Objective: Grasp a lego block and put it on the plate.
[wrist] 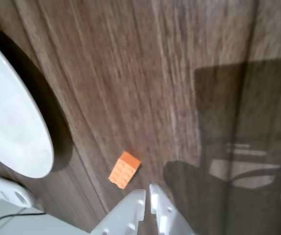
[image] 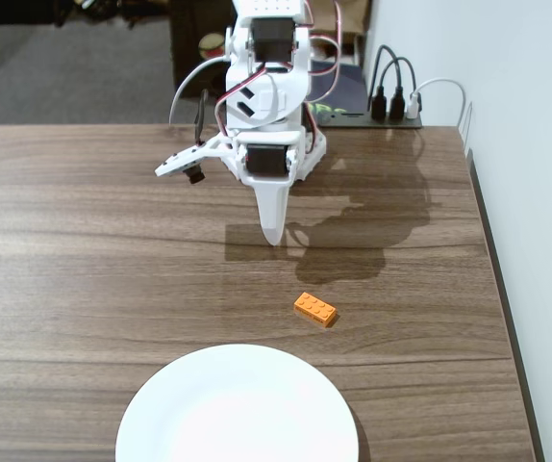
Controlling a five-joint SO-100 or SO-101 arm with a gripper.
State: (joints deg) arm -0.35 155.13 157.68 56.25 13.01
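Observation:
The orange lego block [image: 315, 309] lies flat on the wooden table, a little above and right of the white plate [image: 238, 409] at the front edge. My gripper [image: 272, 234] hangs above the table behind the block, pointing down, shut and empty. In the wrist view the two white fingertips [wrist: 147, 194] stand nearly together at the bottom, with the block [wrist: 124, 169] just up and left of them and the plate [wrist: 11, 125] at the left edge.
The arm's base and a black power strip [image: 377, 115] with plugs stand at the back of the table. The table's right edge [image: 492, 250] runs beside a white wall. A white object [wrist: 3, 191] sits at the wrist view's lower left.

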